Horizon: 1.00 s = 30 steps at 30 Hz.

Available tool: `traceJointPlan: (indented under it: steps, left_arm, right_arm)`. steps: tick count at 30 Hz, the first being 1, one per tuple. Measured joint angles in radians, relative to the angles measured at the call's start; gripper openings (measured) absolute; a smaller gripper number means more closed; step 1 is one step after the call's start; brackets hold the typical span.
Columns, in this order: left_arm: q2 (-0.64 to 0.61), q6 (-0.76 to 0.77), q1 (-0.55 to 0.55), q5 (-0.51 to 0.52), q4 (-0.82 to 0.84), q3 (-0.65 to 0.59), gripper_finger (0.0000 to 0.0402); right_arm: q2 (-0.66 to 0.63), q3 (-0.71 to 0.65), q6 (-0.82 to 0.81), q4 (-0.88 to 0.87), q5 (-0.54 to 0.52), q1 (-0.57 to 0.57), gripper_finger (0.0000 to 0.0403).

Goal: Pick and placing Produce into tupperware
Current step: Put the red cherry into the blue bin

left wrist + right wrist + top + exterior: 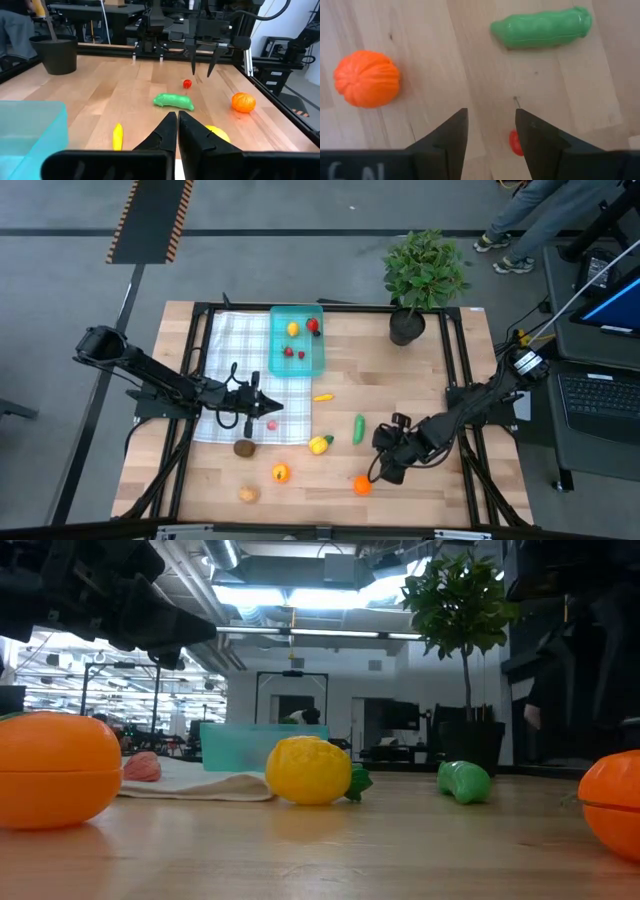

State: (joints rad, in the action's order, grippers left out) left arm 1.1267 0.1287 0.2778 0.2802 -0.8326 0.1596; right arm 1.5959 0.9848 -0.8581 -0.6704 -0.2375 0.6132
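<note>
Teal tupperware (pixel 297 340), white checked cloth (pixel 232 350), green elongated piece (pixel 359 428).

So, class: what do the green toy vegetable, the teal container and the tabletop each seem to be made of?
Green toy vegetable: probably moulded plastic, glossy with highlights. Teal container: translucent plastic, apparently; the produce inside shows through its open top. Tabletop: wood, or a wood-look surface, with plank seams and visible grain.

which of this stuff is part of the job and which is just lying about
Part of the job: teal tupperware with produce already in it; loose produce on the table, such as the green piece, yellow piece and orange piece.

Just lying about: potted plant; white checked cloth.
</note>
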Motion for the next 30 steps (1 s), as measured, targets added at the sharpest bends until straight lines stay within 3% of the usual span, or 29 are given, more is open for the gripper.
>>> traceJointPlan:
  steps: [14, 20, 30]
  left_arm:
    - [0.0, -0.004, -0.001, 0.0, 0.001, 0.0, 0.0049]
    - [0.0, -0.004, 0.0, 0.0, 0.002, 0.0, 0.0063]
    - [0.0, 0.0, -0.001, 0.0, 0.002, 0.0, 0.0083]
  right_arm:
    - [0.0, -0.001, -0.024, -0.005, 0.006, 0.0, 0.0277]
    - [0.0, -0.001, -0.023, 0.051, 0.005, 0.0, 0.0284]
    - [0.0, -0.059, -0.095, -0.013, 0.004, 0.0, 0.0284]
